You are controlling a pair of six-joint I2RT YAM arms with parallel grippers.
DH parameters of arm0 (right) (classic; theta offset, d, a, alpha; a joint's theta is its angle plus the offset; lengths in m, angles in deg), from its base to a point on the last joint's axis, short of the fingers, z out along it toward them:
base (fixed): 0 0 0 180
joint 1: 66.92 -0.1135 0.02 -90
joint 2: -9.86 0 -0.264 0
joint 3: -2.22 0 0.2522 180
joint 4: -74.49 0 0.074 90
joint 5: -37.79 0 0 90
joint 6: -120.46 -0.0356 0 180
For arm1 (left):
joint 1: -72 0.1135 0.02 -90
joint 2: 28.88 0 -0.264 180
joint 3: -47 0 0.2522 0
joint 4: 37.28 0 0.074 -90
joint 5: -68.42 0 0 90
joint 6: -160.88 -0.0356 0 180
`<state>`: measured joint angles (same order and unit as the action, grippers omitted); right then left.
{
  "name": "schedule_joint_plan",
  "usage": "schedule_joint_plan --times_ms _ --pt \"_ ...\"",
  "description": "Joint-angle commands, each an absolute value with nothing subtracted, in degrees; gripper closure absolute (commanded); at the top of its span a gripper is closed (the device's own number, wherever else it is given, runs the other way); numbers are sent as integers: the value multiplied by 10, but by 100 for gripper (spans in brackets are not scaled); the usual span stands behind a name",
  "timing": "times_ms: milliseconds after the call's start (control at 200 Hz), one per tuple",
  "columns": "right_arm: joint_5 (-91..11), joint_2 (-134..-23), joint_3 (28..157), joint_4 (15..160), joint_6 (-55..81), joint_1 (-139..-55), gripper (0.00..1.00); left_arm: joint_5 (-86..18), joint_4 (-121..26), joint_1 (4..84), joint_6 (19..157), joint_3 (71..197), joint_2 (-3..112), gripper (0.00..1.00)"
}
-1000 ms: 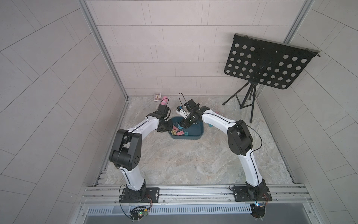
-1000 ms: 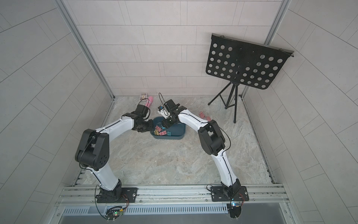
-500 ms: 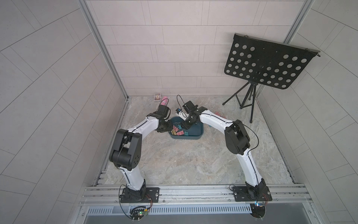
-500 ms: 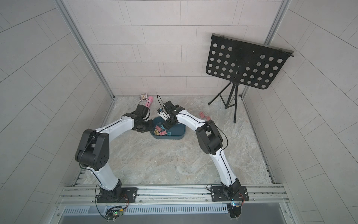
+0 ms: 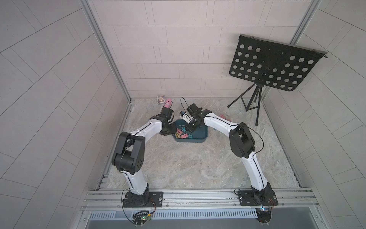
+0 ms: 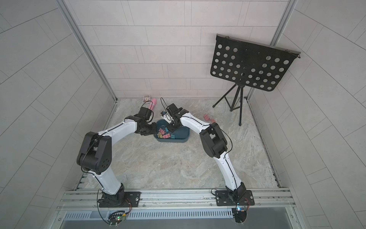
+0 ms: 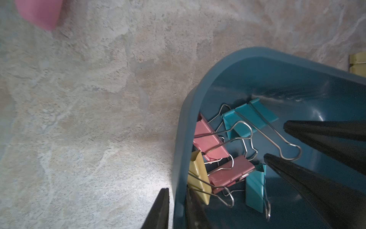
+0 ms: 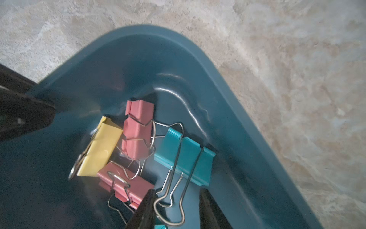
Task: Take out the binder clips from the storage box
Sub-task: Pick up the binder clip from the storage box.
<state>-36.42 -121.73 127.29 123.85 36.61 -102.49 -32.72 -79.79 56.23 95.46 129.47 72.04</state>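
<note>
**Box clamped at its left wall; right claw astride a teal clip**

The left arm (image 5: 146,128) and right arm (image 5: 217,123) rise from the rail (image 5: 198,195) at the near edge of the table (image 5: 198,168). They meet over the storage box (image 5: 198,137), which stands in the far half of the table, left of the middle.

The left gripper (image 7: 176,190) is clamped on the box's left wall, one finger outside and one inside. The binder clips (image 5: 181,133), pink, yellow and teal, lie heaped inside at that same end.

The right gripper (image 8: 176,191) is down in the box. Its jaws stand apart on either side of the wire handles of a teal clip (image 8: 184,156). Contact with the wire cannot be told.

Beyond the right arm, a few pink clips (image 6: 207,117) lie on the table outside the box. Near the far left corner lie a pink stick (image 5: 168,103) and a small printed card box (image 5: 160,99). A black music stand (image 5: 273,67) occupies the far right corner.
</note>
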Motion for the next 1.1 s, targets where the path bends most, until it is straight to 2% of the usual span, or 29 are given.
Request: schedule_joint_plan --times_ms 0,250,330,435,530,1096 --pt "-370 -1222 1282 1232 374 -1027 60 -323 -799 565 953 1287 712 76" --pt "-366 -1222 1280 1219 382 -1028 61 -322 -800 566 953 1286 711 76" --pt "-363 -1223 1279 1217 384 -1028 66 -322 -799 566 952 1287 710 76" --pt "-363 -1223 1275 1214 384 -1028 79 -321 -800 566 952 1287 710 76" --pt "-367 -1218 1267 1214 384 -1028 83 -321 -800 566 952 1286 709 76" --pt "-445 -1123 1182 1222 399 -1019 93 -320 -802 566 952 1286 707 76"
